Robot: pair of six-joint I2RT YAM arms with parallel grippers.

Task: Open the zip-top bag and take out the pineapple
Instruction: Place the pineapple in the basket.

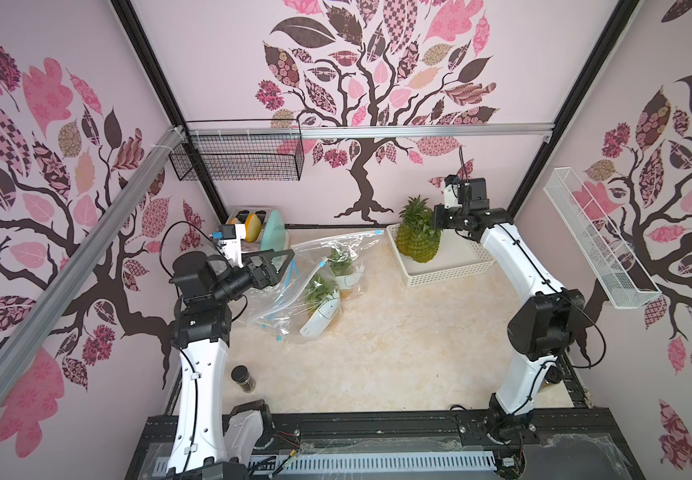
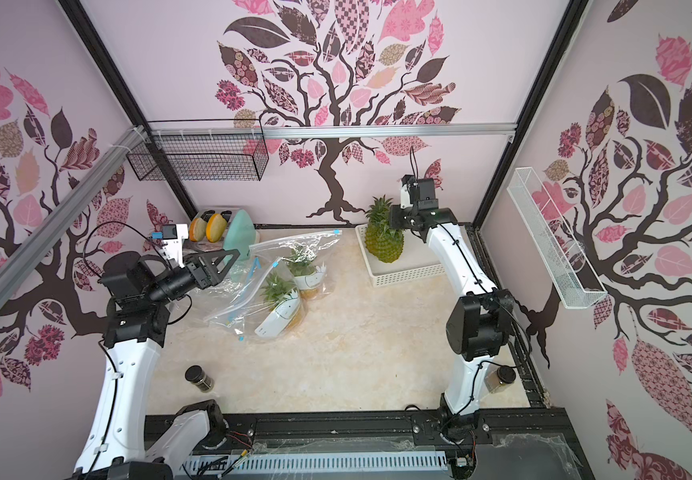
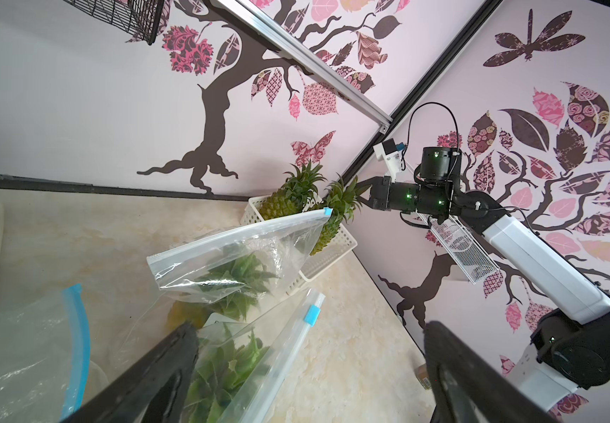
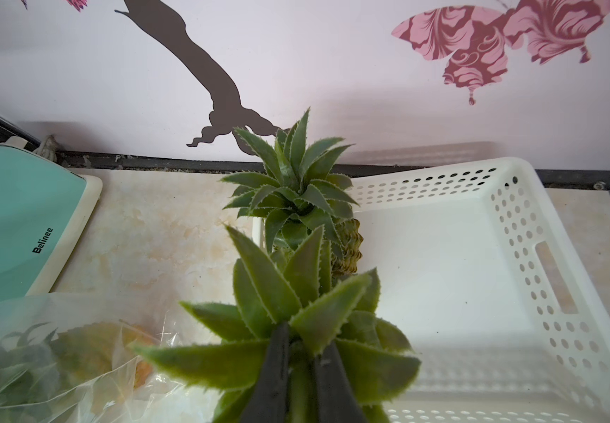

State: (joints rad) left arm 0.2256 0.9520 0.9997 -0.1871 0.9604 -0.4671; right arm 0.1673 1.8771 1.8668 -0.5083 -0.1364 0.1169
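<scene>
My right gripper [image 4: 301,338] is shut on the crown leaves of a green pineapple [image 1: 424,245], which hangs over the white basket [image 1: 452,270] at the back right. Whether its base touches the basket floor I cannot tell. A second pineapple [image 4: 296,197] stands in the basket beside it. Two clear zip-top bags [image 1: 319,299] [image 1: 346,259] lie left of centre, each with a pineapple inside. My left gripper [image 3: 309,329] hovers open above the nearer bag [image 3: 259,351], whose blue slider [image 3: 312,316] lies beyond and below the jaws. A crumpled bag with a blue zip strip [image 3: 74,329] lies under the gripper.
A toaster with bread slices [image 1: 248,226] and a mint-green board [image 1: 275,232] stand at the back left. A dark-lidded jar [image 1: 243,379] stands near the left arm's base, another jar [image 2: 502,378] by the right arm. A black wire basket [image 1: 240,153] and a white wire shelf [image 1: 597,237] hang on the walls.
</scene>
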